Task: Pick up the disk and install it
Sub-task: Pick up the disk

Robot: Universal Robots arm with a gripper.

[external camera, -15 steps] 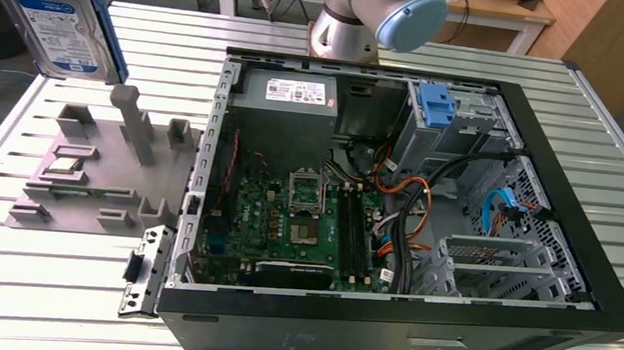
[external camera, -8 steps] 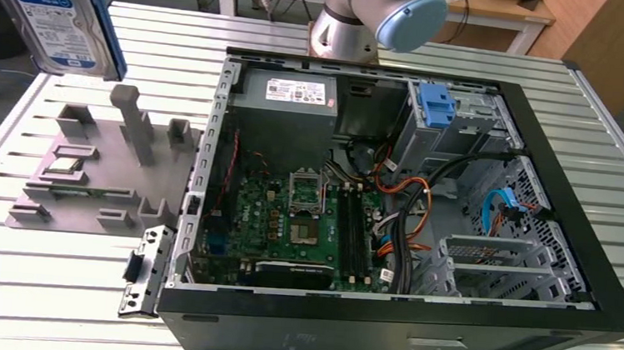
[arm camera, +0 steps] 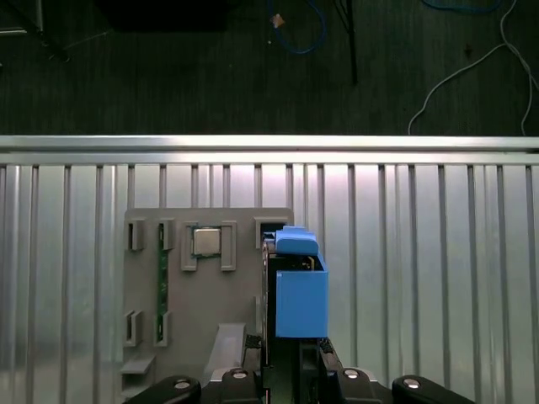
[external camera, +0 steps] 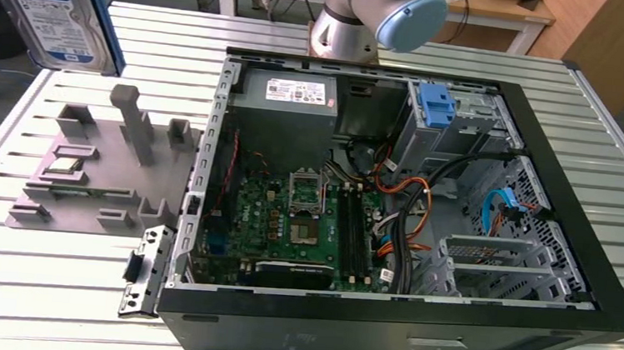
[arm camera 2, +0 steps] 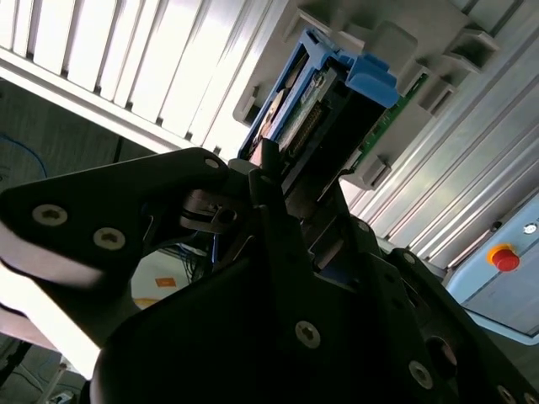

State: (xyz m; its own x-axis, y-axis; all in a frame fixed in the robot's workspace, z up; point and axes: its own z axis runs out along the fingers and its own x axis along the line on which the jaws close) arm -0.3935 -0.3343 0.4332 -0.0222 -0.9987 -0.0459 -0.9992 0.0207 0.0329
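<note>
Your pincer (arm camera: 290, 358) is clamped on the disk (arm camera: 300, 290), one finger on each flat face, and in the second wrist view you can see the dark fingers (arm camera 2: 268, 181) closed against the drive's sides. The disk is in the pincer's grip, standing on edge with its blue carrier (arm camera 2: 369, 77) at the end away from the fingers. In the exterior view the disk (external camera: 52, 8) sits at the upper corner on the exterior view's left, label facing the camera, upright, and well apart from the open computer case (external camera: 574, 246). In the first wrist view it hangs over the edge of the grey holder (arm camera: 198, 295), which lies on the slatted metal table (arm camera: 438, 278) and carries a processor chip (arm camera: 206, 242) and a memory stick (arm camera: 165, 269). Inside the case you have the grey power supply (external camera: 290, 98) at the far wall, the green motherboard (external camera: 275, 222) below it, and a lone blue bracket (external camera: 437, 107) in the drive cage.
</note>
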